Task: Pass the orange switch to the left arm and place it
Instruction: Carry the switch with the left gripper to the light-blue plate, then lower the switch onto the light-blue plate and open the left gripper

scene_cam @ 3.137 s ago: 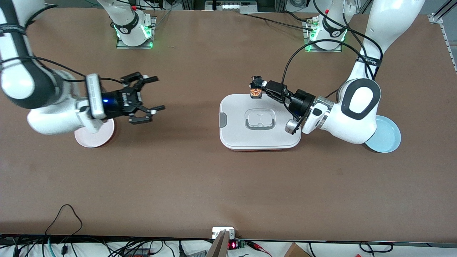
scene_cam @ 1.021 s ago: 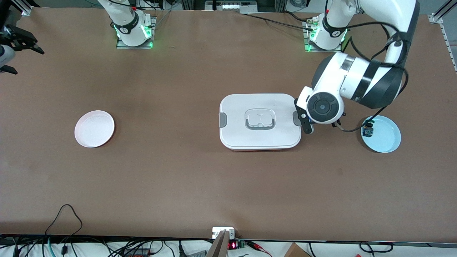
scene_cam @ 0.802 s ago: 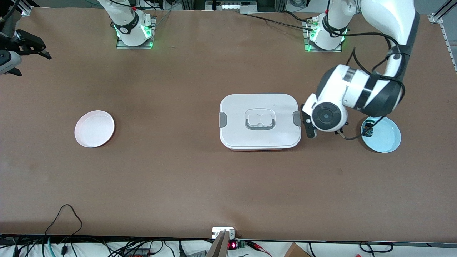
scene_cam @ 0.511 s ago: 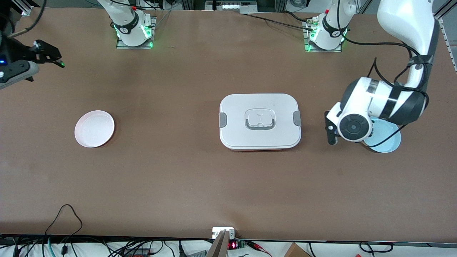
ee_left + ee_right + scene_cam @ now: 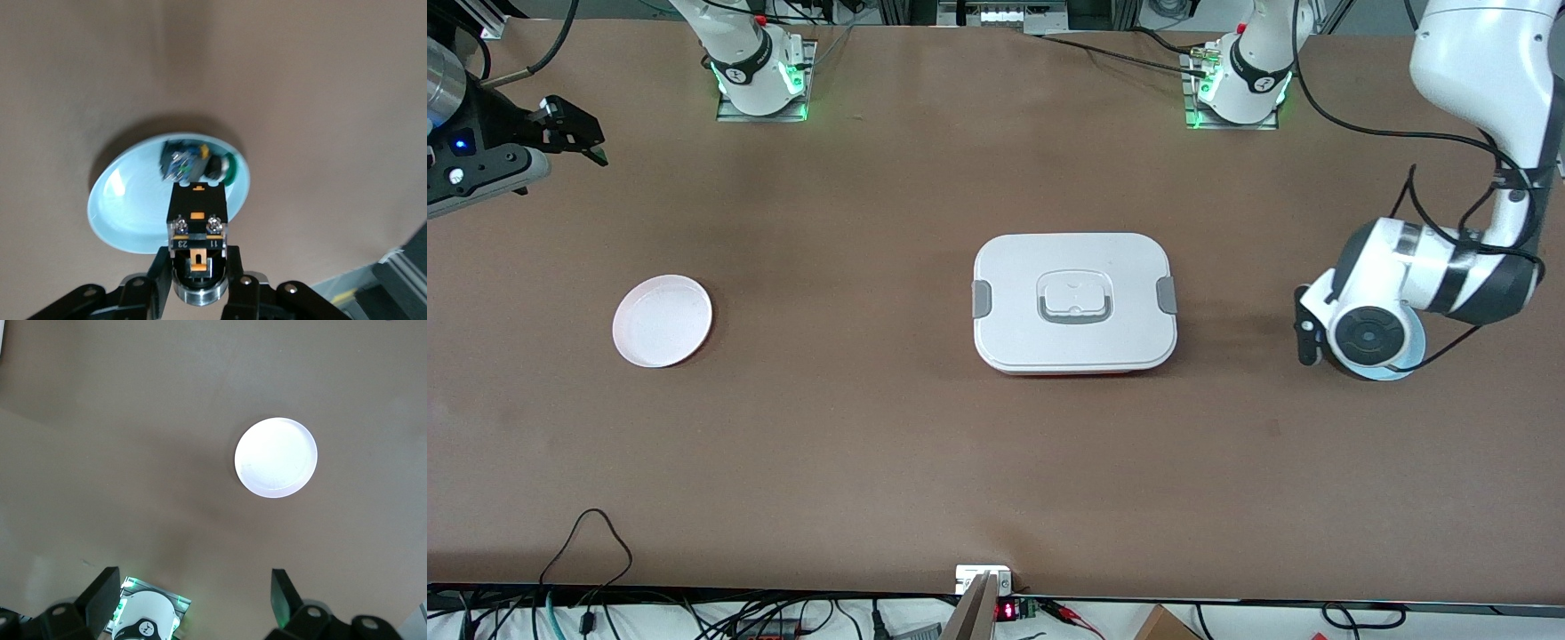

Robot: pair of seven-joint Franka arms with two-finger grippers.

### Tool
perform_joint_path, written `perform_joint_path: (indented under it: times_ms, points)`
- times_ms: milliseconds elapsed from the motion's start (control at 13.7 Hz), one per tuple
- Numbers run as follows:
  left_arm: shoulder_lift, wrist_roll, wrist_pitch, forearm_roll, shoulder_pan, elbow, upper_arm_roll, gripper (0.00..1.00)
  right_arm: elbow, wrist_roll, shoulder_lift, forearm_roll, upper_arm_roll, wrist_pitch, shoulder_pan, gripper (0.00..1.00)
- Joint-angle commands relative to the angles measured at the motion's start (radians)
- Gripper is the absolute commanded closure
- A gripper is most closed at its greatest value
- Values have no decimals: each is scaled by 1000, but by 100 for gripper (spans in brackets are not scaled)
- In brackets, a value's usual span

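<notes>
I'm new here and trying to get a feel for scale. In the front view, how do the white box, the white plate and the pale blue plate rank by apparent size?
1. The box, clearly largest.
2. The white plate.
The pale blue plate cannot be ranked fairly: the left arm over it hides nearly all of it, leaving only an edge visible.

The wide brown table top (image 5: 871, 427) looks matt and smooth, while the large white rounded plastic box (image 5: 1074, 302) has a soft sheen and duller grey side clips. The pale blue round plate (image 5: 127, 213) is glossy, catching highlights. The small black plastic orange switch (image 5: 197, 220) carries two bright metal screws and a shiny silver collar.
</notes>
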Motion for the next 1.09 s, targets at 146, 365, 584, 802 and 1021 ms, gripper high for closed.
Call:
perform_joint_path:
  times_ms: [146, 365, 584, 802, 1021]
  points:
    - [28, 66, 91, 63, 109, -30, -14, 95, -8, -7, -47, 14, -137, 9, 135, 0]
    - [28, 68, 269, 94, 179, -99, -14, 95, -28, -7, -42, 19, -575, 11, 530, 0]
    - [51, 66, 317, 123, 201, -104, -9, 96, -196, -8, -48, 19, -661, 139, 617, 0]
    - [80, 64, 377, 144, 233, -104, -9, 96, -280, -8, -62, 19, -676, 229, 601, 0]
    - [103, 57, 386, 144, 241, -104, -9, 96, -278, -5, -61, 43, -670, 241, 608, 0]
